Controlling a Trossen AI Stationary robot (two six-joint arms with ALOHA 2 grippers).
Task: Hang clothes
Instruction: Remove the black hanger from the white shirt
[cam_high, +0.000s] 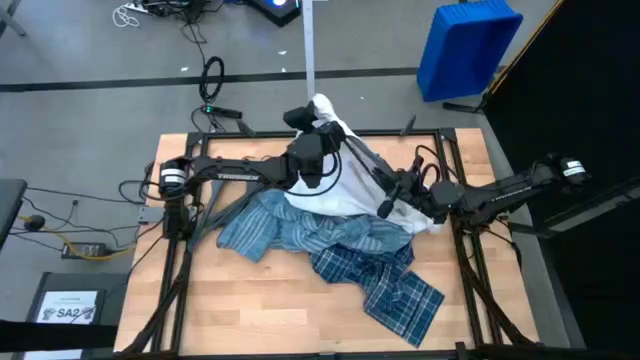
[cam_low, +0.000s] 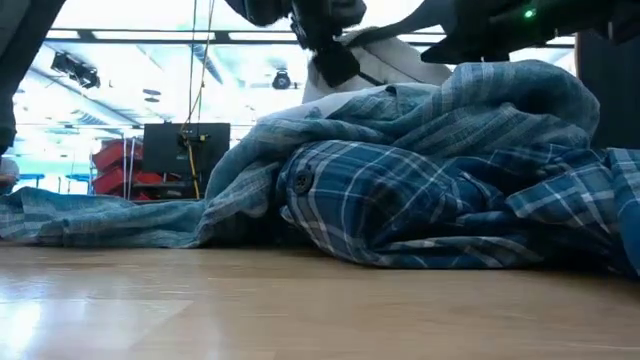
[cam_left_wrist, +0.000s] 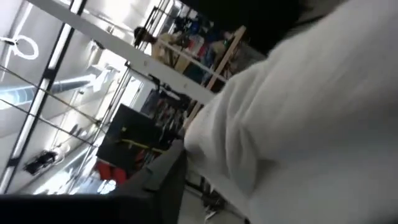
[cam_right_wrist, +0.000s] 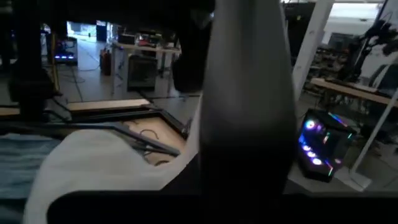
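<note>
From above, white shirt (cam_high: 335, 175) stretches between left gripper (cam_high: 322, 128), clamped at its far end, and right gripper (cam_high: 392, 205), clamped near its lower edge, the left higher; low view: plaid shirt (cam_low: 420, 210) heaped on table (cam_low: 300, 310).

A wooden table top (cam_high: 260, 300) is bounded by a dark metal frame (cam_high: 176, 262). A blue plastic bin (cam_high: 465, 47) is located on the grey floor beyond the far right corner. Cables (cam_high: 212, 80) are coiled on the floor beyond the far edge. A label marked SA2 (cam_high: 68, 307) is seen at lower left.
</note>
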